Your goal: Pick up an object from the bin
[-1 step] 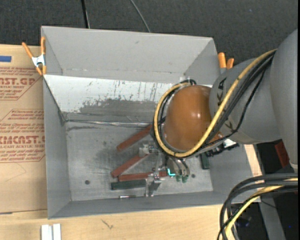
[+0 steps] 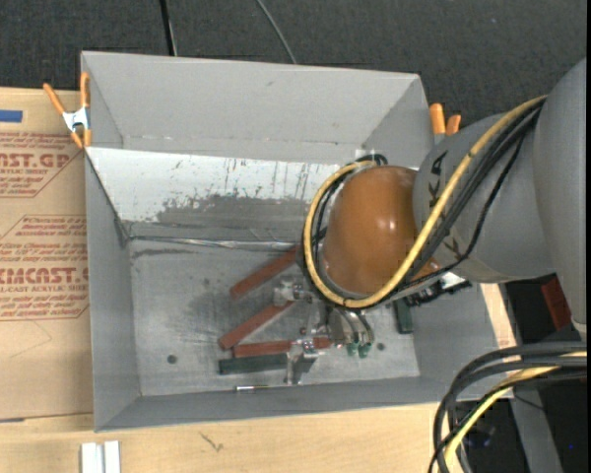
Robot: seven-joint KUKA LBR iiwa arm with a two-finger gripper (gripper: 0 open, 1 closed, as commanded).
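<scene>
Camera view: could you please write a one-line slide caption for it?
Gripper low among brown sticks and a dark bar in the grey bin.

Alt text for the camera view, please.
The arm's pincer sits low in a grey bin, at the right ends of three reddish-brown sticks on its floor. A dark bar lies beside the lowest one.

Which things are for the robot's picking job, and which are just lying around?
For the job:
gripper
bin
lower brown sticks, right by the gripper

Just lying about:
upper brown stick
dark bar at the bin's front
</scene>
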